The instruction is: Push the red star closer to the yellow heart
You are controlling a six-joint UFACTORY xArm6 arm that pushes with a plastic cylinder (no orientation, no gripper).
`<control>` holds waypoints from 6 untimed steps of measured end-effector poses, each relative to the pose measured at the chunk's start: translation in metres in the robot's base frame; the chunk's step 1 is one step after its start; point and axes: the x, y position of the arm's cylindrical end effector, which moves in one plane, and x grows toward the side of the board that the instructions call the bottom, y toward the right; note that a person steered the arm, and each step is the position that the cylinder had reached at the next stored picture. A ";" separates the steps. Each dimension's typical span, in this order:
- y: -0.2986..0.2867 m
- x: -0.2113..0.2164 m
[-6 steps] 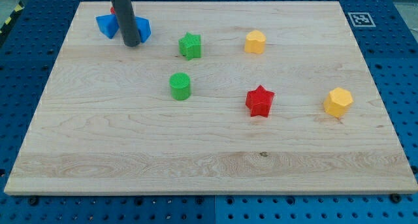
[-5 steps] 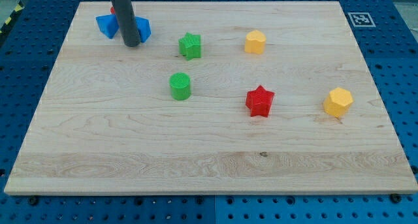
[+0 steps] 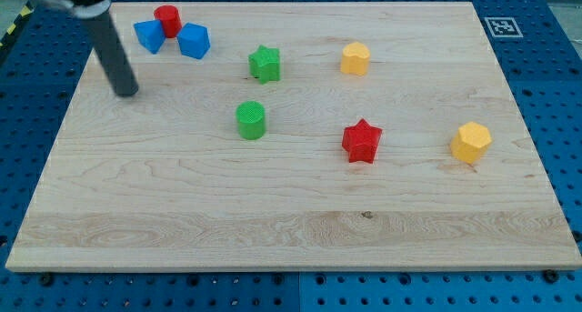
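Red star (image 3: pixel 361 140) lies right of the board's centre, on bare wood, touching nothing. Two yellow blocks are near it: one (image 3: pixel 471 141) to the view's right at about the same height, one (image 3: pixel 355 57) toward the view's top; which is the heart cannot be told. A green cylinder (image 3: pixel 251 119) and green star (image 3: pixel 265 63) lie to its left. My tip (image 3: pixel 127 91), a plain rod with no jaws, is moving at upper left, below two blue blocks (image 3: pixel 149 35) (image 3: pixel 194 41) and a red cylinder (image 3: pixel 167 20), well apart from the red star.

Pale wooden surface (image 3: pixel 273 212) carries red star (image 3: pixel 361 140), two yellow blocks, two green, two blue, one red cylinder (image 3: pixel 167 20).
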 end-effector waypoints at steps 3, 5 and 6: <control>0.219 0.177; 0.366 0.105; 0.369 0.064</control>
